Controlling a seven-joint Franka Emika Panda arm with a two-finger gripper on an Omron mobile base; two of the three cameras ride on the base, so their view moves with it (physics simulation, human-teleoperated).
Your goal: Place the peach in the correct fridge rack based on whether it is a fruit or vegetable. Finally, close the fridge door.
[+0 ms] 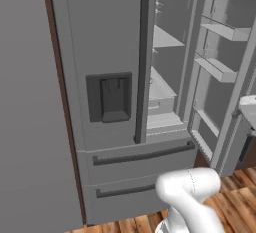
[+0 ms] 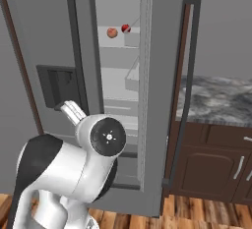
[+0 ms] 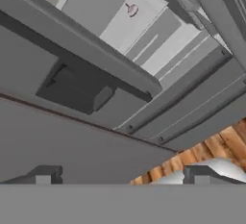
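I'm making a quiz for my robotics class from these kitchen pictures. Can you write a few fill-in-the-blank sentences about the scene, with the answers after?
1. The right fridge door stands ____.
2. The peach sits on a fridge rack beside a darker ____ fruit.
3. The pincer holds ____.
4. The floor is made of ____.

Missing words: open; red; nothing; wood
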